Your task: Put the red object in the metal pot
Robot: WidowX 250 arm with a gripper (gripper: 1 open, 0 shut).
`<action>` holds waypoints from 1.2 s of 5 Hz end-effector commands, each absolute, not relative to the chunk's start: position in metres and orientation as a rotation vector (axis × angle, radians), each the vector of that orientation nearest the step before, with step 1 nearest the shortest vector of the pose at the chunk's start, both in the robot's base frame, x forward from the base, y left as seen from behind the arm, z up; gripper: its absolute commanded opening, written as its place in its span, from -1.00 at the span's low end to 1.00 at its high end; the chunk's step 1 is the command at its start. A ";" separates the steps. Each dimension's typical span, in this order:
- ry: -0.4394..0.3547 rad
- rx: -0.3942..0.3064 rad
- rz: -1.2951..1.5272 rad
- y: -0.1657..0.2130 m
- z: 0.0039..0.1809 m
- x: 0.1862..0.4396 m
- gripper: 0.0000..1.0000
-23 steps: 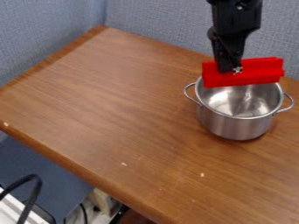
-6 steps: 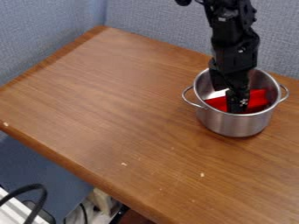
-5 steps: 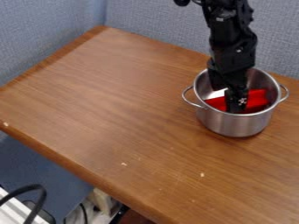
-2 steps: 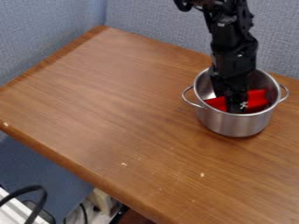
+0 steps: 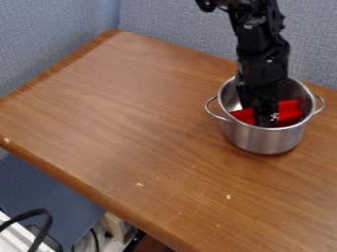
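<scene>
A bare wooden table (image 5: 118, 118) fills the foreground. Toward its far right edge stands the metal pot (image 5: 267, 138), with the red object (image 5: 247, 115) lying inside. The black gripper (image 5: 265, 110) reaches down into the pot over the block; its opening cannot be made out.

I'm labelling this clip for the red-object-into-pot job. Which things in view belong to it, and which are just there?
Part of the job:
- red object, lying inside the pot
- metal pot, near the table's right edge
- gripper, reaching down into the pot

Just there:
- wooden table
- blue wall panel behind
- dark cables below the table's front edge
</scene>
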State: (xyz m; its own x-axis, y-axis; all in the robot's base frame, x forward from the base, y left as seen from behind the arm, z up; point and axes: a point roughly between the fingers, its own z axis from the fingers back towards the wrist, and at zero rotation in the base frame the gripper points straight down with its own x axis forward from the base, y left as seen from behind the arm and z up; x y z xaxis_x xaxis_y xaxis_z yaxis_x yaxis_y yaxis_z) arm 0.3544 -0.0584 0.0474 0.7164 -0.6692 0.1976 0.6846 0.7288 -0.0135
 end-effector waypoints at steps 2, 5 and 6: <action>-0.262 -0.083 -0.711 -0.053 0.076 0.366 1.00; -0.276 -0.103 -0.687 -0.051 0.081 0.366 1.00; -0.280 -0.110 -0.680 -0.051 0.083 0.366 1.00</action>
State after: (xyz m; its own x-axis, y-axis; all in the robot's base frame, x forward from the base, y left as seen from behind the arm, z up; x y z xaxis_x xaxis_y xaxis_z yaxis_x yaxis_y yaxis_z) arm 0.3547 -0.0520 0.0500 0.7576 -0.6186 0.2083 0.6411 0.7652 -0.0592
